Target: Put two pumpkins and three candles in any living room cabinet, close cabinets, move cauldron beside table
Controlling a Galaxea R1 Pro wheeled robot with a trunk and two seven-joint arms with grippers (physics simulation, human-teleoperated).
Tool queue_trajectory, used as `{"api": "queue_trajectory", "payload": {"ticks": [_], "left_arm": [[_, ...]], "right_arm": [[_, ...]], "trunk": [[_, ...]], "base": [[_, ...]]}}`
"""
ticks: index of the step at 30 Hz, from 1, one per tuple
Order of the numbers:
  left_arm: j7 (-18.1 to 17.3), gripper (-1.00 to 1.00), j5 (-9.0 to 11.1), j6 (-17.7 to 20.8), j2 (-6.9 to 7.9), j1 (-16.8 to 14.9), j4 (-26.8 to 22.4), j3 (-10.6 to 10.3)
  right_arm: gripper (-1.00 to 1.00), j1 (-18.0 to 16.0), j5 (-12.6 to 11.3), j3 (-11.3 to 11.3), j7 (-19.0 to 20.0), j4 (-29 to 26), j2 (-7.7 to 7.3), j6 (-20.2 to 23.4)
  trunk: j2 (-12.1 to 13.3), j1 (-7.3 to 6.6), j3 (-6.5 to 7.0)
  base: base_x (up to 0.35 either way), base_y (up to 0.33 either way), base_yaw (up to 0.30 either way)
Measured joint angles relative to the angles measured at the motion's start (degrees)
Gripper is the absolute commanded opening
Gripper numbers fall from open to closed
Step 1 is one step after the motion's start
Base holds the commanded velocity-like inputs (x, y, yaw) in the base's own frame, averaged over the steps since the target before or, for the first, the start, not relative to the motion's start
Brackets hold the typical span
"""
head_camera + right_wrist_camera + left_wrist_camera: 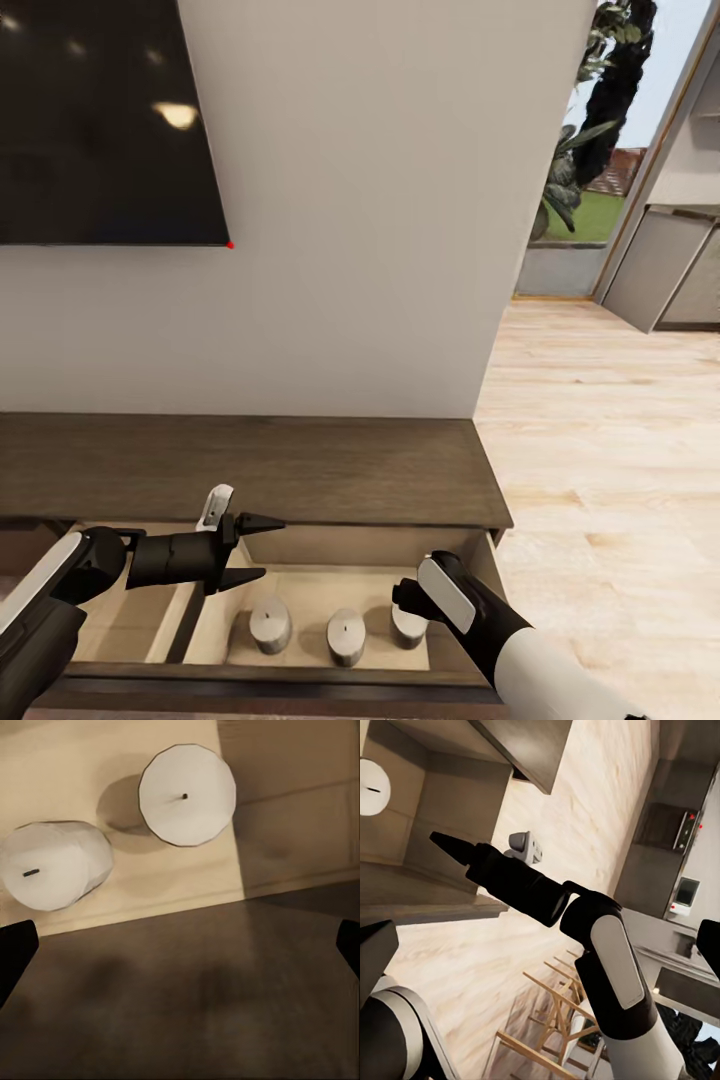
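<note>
Long, low dark brown wood-grain cabinet (300, 470): stands against a white wall below a black wall-mounted screen (105, 120); its drawer is pulled open, showing a pale interior.

Three short cream cylindrical candles: left candle (270, 625), middle candle (346, 637) and right candle (407, 627) stand upright in a row on the drawer floor, the right one partly behind the right arm.

Left gripper (262, 548): black fingers spread apart, empty, above the drawer's rear left.

Right gripper (180, 945): fingertips wide apart, holding nothing, over the drawer's front edge beside two candles.

Pale wood plank floor (600, 450): extends right.
</note>
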Motion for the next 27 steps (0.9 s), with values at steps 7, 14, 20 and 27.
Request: {"api": "queue_trajectory", "payload": {"ticks": [7, 14, 20, 27], "left_arm": [[0.0, 1.0, -0.1, 0.0, -0.04, 0.0, 0.0, 0.0], [0.0, 1.0, -0.1, 0.0, 0.0, 0.0, 0.0, 0.0], [0.0, 1.0, -0.1, 0.0, 0.02, 0.0, 0.0, 0.0], [0.0, 1.0, -0.1, 0.0, 0.07, 0.0, 0.0, 0.0]], "right_arm": [[1.0, 0.0, -0.2, -0.1, 0.1, -0.1, -0.04, -0.1], [1.0, 0.0, -0.3, -0.1, 0.2, -0.2, -0.02, -0.1], [1.0, 0.0, -0.3, -0.1, 0.2, -0.2, 0.02, -0.1], [1.0, 0.0, -0.3, 0.0, 0.1, -0.2, 0.02, -0.2]], "trunk": [[2.8, -1.52, 1.26], [5.6, -3.08, 2.51], [8.0, -4.4, 3.59], [10.8, -5.93, 4.85]], "base": [[-0.103, 0.0, 0.0], [-0.045, 0.0, 0.0], [-0.001, 0.0, 0.0], [0.0, 0.0, 0.0]]}}
